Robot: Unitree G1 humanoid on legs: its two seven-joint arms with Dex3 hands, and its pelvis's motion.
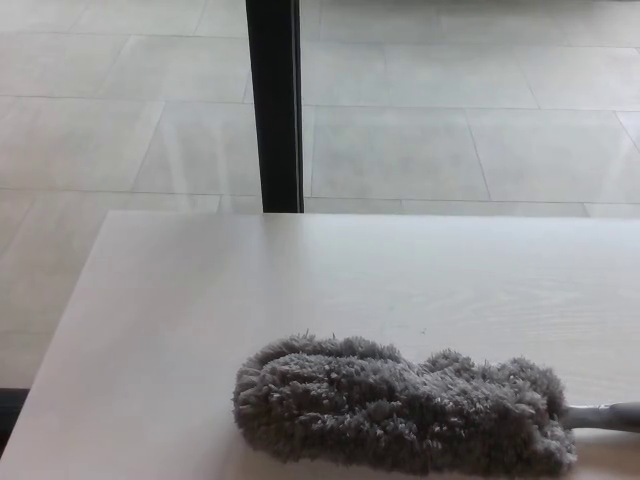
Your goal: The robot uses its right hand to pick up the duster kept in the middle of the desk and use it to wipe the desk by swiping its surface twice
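Pale desk (200, 300) fills the view, tiled floor (450, 120) beyond. Duster (400, 405) lies flat at the near edge, handle (605, 415) pointing right. Neither hand shows, so fingers can't be judged. A clumsy grab could push the duster off the edge.

Grey fluffy duster (400, 405) lies flat on the pale wood-grain counter (300, 290), low in the head view, right of centre. Shaggy head runs roughly left to right, slightly angled, its lower edge near the bottom of the frame. Grey handle (605, 416) sticks out from the head's right end and runs off the right edge of the picture. Counter's left edge slants down toward the bottom left corner. Beyond the far edge, light tiled floor (450, 100) with a black vertical post (274, 100) standing just behind the counter, left of centre. Neither robot hand shows.
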